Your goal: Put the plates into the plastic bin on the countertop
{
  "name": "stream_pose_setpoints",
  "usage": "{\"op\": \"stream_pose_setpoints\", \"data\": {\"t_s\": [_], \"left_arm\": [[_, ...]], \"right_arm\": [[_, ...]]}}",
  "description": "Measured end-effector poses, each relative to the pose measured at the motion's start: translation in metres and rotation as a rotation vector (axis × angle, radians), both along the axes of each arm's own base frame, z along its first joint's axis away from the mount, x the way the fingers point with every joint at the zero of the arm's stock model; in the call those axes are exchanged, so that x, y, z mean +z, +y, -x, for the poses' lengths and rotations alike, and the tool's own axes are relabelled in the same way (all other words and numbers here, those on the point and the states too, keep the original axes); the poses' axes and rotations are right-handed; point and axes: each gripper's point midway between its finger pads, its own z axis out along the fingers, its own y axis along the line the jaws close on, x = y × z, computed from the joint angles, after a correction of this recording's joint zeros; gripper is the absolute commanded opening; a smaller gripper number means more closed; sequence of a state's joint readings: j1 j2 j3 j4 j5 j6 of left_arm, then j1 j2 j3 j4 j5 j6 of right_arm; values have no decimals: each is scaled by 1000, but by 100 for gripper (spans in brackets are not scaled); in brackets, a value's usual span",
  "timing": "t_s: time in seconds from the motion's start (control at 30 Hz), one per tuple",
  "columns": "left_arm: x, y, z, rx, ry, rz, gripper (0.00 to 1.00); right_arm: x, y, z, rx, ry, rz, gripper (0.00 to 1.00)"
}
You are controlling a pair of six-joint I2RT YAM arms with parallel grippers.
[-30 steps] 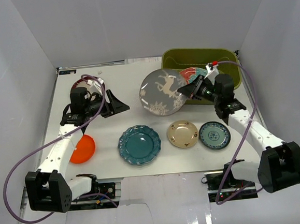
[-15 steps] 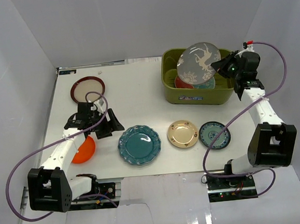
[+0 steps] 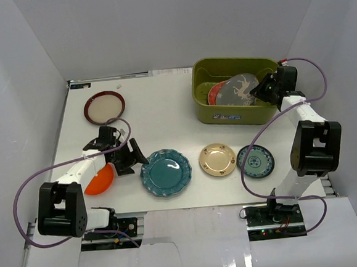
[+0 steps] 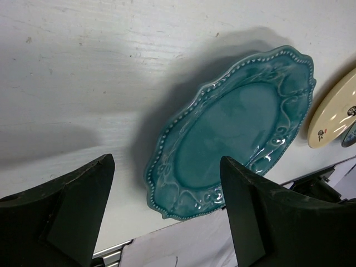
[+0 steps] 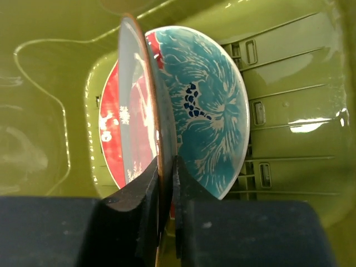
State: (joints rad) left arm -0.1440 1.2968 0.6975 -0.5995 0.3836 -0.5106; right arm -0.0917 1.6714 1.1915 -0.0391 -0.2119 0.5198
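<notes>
Table (image 3: 158, 113), white, walled in white on three sides. Olive-green plastic bin (image 3: 258, 112): stands at the far right of the table, with a small label (image 3: 226, 115) on its near wall. Grey deer-patterned plate (image 3: 240, 89): inside the bin, tilted up on edge, its rim pinched between the two fingers of the right tool (image 3: 263, 88); in the wrist view it shows edge-on above the ribbed floor, and whether its lower edge touches anything cannot be told. Red-and-blue plate (image 5: 208, 119): in the bin, behind and partly under the deer plate. Left tool (image 3: 136, 157): low over the table, fingers spread wide and gripping nothing, pointed at the left edge of the teal scalloped plate (image 3: 166, 172), just beside it and apart from it. Teal scalloped plate: flat on the table, near centre. Small gold plate (image 3: 217, 159): flat, right of the teal one, apart from it. Small blue-green patterned plate (image 3: 255, 161): flat, just right of the gold one. Orange plate (image 3: 98, 180): near left of the table, partly covered by the left arm. White plate with dark red rim (image 3: 105, 107): flat at the far left, well apart from the others.
</notes>
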Motion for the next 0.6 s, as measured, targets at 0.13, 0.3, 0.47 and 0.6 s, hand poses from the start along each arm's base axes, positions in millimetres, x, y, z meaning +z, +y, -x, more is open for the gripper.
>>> {"op": "stream_pose_setpoints", "data": {"t_s": [0.13,0.3,0.47,0.6], "left_arm": [[-6,-1,2,8,18,3,86],[-22,-6,9,13,66,7,84],[-22,-14,8,10,58,30,81],[-24,-20,7,12,48,51,69]], "right_arm": [[-7,0,-6,9,19,-1,32],[-10,0,-5,16,25,5,64],[-17,-8,-1,2,50,55,96],[-15,-17,4,-27,62,100,90]]}}
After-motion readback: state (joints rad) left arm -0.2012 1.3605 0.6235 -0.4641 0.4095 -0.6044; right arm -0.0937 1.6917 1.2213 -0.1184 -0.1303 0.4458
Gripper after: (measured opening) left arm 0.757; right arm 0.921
